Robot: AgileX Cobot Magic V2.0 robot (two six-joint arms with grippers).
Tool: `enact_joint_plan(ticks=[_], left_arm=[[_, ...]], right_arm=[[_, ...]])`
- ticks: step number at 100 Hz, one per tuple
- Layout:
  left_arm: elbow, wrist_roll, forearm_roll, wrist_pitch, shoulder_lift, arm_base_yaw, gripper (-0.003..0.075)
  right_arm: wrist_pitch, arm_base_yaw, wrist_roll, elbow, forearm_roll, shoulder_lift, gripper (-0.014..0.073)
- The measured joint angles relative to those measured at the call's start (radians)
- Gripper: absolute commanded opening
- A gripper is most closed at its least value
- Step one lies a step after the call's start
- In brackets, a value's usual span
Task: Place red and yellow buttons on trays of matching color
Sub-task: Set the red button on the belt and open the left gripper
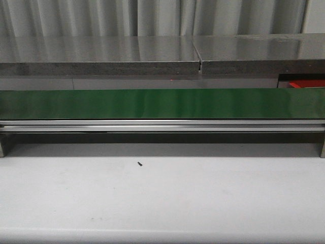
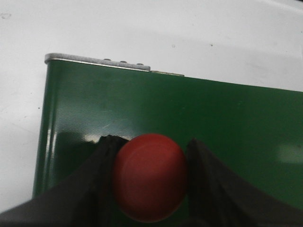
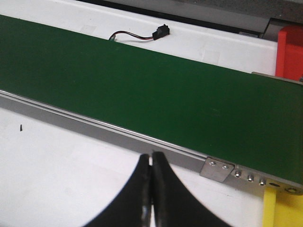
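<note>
In the left wrist view my left gripper (image 2: 150, 146) is shut on a round red button (image 2: 150, 177), with a black finger against each side of it, above the end of the green conveyor belt (image 2: 189, 113). In the right wrist view my right gripper (image 3: 152, 158) is shut and empty over the white table, just in front of the belt's metal rail. A red tray (image 3: 289, 52) lies beyond the belt and a yellow tray (image 3: 270, 208) in front of its end. The red tray also shows in the front view (image 1: 307, 83). No yellow button is in view. Neither gripper shows in the front view.
The green belt (image 1: 162, 104) runs the full width of the front view, with a metal rail (image 1: 162, 126) along its front and a steel shelf (image 1: 101, 53) behind. A small black speck (image 1: 139, 163) lies on the white table. A black connector with wires (image 3: 160, 32) lies behind the belt.
</note>
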Motion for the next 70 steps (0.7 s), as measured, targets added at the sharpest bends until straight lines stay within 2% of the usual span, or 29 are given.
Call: enact_joint_plan(ticks=[16,22,29,42,44,51,58,70], left_arm=[[0.019,0.01,-0.008,-0.009,0.0,0.0,-0.0011],[0.019,0.014,-0.008,-0.009,0.0,-0.001,0.0029],[0.02,0.02,-0.012,-0.011,0.0,-0.002,0.011],[0.02,0.027,-0.019,-0.011,0.0,-0.004,0.0407],[0.02,0.027,-0.022,-0.011,0.0,-0.004,0.0479],[0.02,0.029,-0.029,-0.013,0.0,-0.004,0.0627],[0.012,0.029,-0.039,-0.013,0.0,-0.004,0.0699],[-0.027,0.031,-0.049,-0.001,0.0,-0.004,0.0674]], right_arm=[[0.0,0.0,0.0,0.0,0.0,0.0,-0.0068],[0.0,0.0,0.0,0.0,0.0,0.0,-0.0068],[0.0,0.0,0.0,0.0,0.0,0.0,-0.0068],[0.0,0.0,0.0,0.0,0.0,0.0,-0.0068],[0.0,0.0,0.0,0.0,0.0,0.0,-0.0068],[0.0,0.0,0.0,0.0,0.0,0.0,-0.0068],[0.0,0.0,0.0,0.0,0.0,0.0,-0.0068],[0.0,0.0,0.0,0.0,0.0,0.0,-0.0068]])
